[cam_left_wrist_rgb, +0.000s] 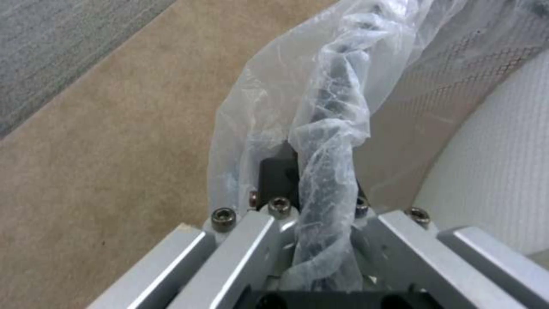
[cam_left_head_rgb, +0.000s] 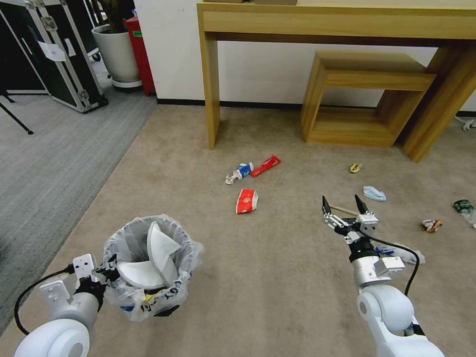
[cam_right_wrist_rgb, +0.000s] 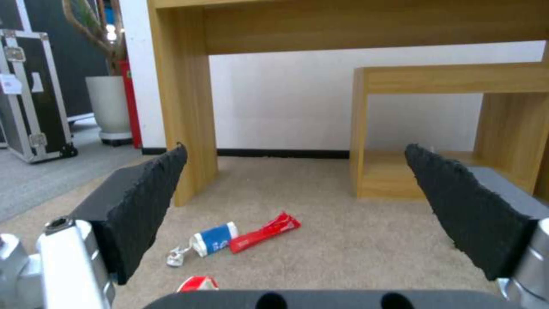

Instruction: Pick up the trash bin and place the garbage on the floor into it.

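The trash bin (cam_left_head_rgb: 148, 292), black with a crinkly clear bag, stands on the beige floor (cam_left_head_rgb: 277, 287) at near left, with two white slippers (cam_left_head_rgb: 153, 258) inside. My left gripper (cam_left_head_rgb: 106, 271) is shut on its rim; in the left wrist view the twisted bag (cam_left_wrist_rgb: 329, 171) runs between the jaws of the left gripper (cam_left_wrist_rgb: 312, 189). My right gripper (cam_left_head_rgb: 343, 206) hangs open over a wooden stick (cam_left_head_rgb: 345, 210). Garbage lies around: a red-white cup (cam_left_head_rgb: 246, 201), a blue-white tube (cam_left_head_rgb: 240, 172), a red wrapper (cam_left_head_rgb: 265, 166), a light-blue mask (cam_left_head_rgb: 374, 193), a green-labelled bottle (cam_left_head_rgb: 464, 207). Through the right gripper (cam_right_wrist_rgb: 296, 148) I see the tube (cam_right_wrist_rgb: 209, 242) and wrapper (cam_right_wrist_rgb: 264, 231).
A wooden desk (cam_left_head_rgb: 210, 74) and a low wooden shelf (cam_left_head_rgb: 362, 94) stand against the far wall. A black flight case (cam_left_head_rgb: 54, 54) and a white planter (cam_left_head_rgb: 117, 52) sit on grey carpet (cam_left_head_rgb: 49, 163) at left. A crushed wrapper (cam_left_head_rgb: 431, 225) and a yellow scrap (cam_left_head_rgb: 355, 168) lie at right.
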Tool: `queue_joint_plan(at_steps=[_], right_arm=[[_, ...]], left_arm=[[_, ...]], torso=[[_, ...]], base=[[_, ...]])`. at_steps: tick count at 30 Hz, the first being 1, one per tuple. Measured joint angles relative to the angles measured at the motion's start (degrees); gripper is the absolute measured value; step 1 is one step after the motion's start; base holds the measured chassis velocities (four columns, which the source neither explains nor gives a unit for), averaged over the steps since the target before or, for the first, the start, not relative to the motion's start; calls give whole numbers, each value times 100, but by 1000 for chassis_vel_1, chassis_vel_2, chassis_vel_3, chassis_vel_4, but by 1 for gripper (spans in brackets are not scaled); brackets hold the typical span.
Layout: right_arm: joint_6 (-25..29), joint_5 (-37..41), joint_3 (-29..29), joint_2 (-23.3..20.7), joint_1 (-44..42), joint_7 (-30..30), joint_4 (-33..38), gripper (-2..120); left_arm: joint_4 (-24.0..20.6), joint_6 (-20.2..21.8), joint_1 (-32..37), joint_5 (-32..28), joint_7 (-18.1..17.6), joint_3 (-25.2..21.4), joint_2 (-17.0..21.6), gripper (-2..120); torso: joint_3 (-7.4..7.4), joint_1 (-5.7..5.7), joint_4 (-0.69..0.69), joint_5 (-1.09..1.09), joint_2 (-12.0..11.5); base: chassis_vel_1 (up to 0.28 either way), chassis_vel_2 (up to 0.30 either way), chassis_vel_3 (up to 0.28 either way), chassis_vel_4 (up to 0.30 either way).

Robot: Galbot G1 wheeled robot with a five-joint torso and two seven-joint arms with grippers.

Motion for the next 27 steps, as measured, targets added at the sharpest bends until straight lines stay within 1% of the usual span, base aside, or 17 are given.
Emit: queue_joint_plan(at_steps=[4, 15, 27], right_arm=[[-2, 2, -12, 1, 8, -4, 0, 96], [-34, 23, -57, 13, 17, -36, 12, 96], [-65, 21, -115, 47, 31, -38, 4, 96]], left_arm=[[-6, 0, 14, 0, 0, -1, -1, 1], [-45, 0, 49, 1, 1, -18, 3, 1], [-52, -11, 69, 13, 4, -18, -7, 1]], torso=[[0, 0, 0, 0, 0], [2, 1, 1, 0, -1], [1, 1, 0, 0, -1]], base=[[-132, 135, 136, -107], [-165, 177, 186, -172], [-137, 141, 141, -128]])
